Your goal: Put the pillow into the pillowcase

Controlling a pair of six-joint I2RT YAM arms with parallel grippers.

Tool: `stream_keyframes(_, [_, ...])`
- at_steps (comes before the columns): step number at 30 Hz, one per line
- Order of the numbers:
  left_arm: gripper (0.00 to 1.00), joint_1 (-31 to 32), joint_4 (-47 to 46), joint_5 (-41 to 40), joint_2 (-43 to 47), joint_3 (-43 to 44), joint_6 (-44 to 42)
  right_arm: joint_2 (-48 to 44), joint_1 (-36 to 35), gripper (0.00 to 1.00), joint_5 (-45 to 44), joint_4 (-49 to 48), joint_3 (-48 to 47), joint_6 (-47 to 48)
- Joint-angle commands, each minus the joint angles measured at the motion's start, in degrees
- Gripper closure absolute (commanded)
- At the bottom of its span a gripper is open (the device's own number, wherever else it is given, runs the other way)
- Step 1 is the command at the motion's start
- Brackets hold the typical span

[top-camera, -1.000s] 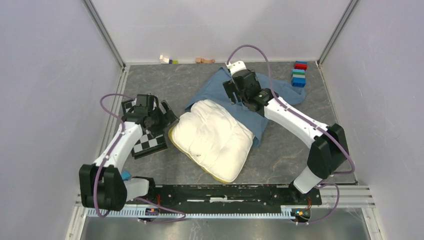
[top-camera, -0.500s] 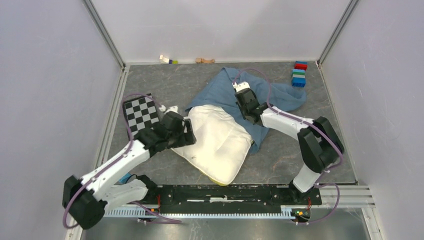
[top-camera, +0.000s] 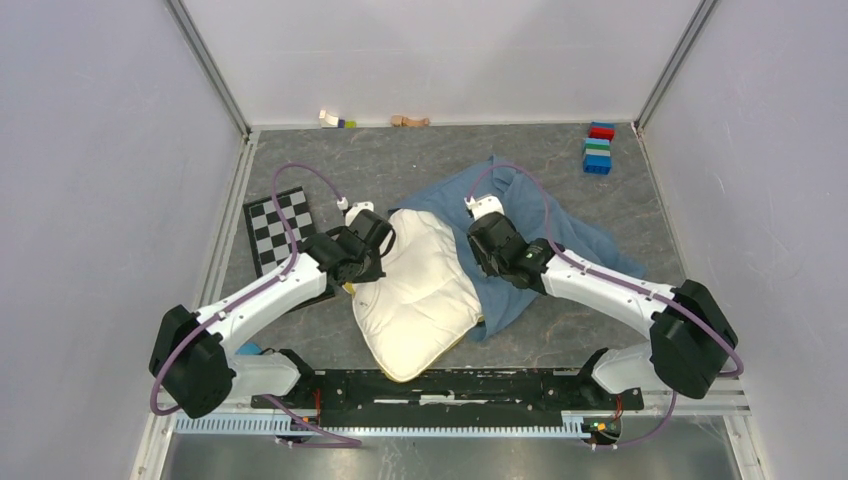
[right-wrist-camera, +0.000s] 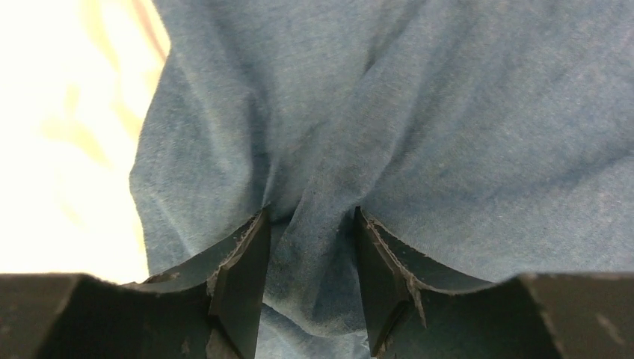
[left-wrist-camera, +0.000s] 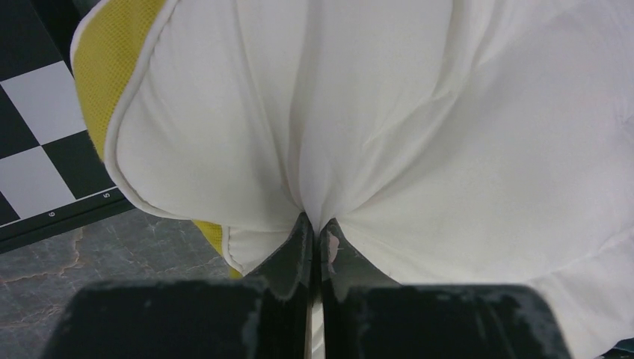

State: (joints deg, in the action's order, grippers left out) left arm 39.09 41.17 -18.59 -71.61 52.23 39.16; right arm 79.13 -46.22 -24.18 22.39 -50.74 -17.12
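The cream-white pillow (top-camera: pixel 415 295) lies in the middle of the grey table, with its yellow band (left-wrist-camera: pixel 112 67) showing at the left edge. My left gripper (top-camera: pixel 380 258) is at the pillow's far left corner and is shut on a pinch of its white cover (left-wrist-camera: pixel 317 224). The dusty-blue pillowcase (top-camera: pixel 570 245) lies crumpled behind and to the right of the pillow, partly under it. My right gripper (top-camera: pixel 480 262) is at the pillow's right edge. Its fingers stand partly apart, around a thick fold of the pillowcase (right-wrist-camera: pixel 310 217). The pillow (right-wrist-camera: pixel 67 134) shows bright at the left of that view.
A black-and-white checkerboard (top-camera: pixel 275 228) lies left of the pillow, under my left arm. Stacked coloured blocks (top-camera: pixel 597 150) stand at the back right. Small toys (top-camera: pixel 337 120) lie along the back wall. Walls close in both sides.
My left gripper has shut on the pillow's corner. The pillow has turned and slid nearer. My right gripper has come nearer, and the pillowcase has bunched up and shifted nearer with it.
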Motion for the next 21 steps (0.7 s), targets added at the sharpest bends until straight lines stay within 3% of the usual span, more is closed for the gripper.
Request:
stream_keyframes(1, [0.96, -0.07, -2.19, -2.34, 0.09, 1.36, -1.58, -1.3, 1.37, 0.48, -0.34, 2.07, -3.57, -0.24])
stream_keyframes(8, [0.96, -0.17, -2.93, -1.4, 0.77, -0.1, -1.26, -3.3, 1.4, 0.55, 0.85, 1.56, -2.55, -1.53])
stream_keyframes(16, [0.98, -0.24, -3.79, -0.15, 1.78, -1.2, -1.85, -4.62, 2.89, 0.93, -2.83, 5.09, -6.81, -0.97])
stream_keyframes(21, [0.98, -0.24, -4.0, 0.94, 1.91, -1.03, -2.83, -1.06, 9.4, 1.0, -9.85, 7.94, -15.9, 3.74])
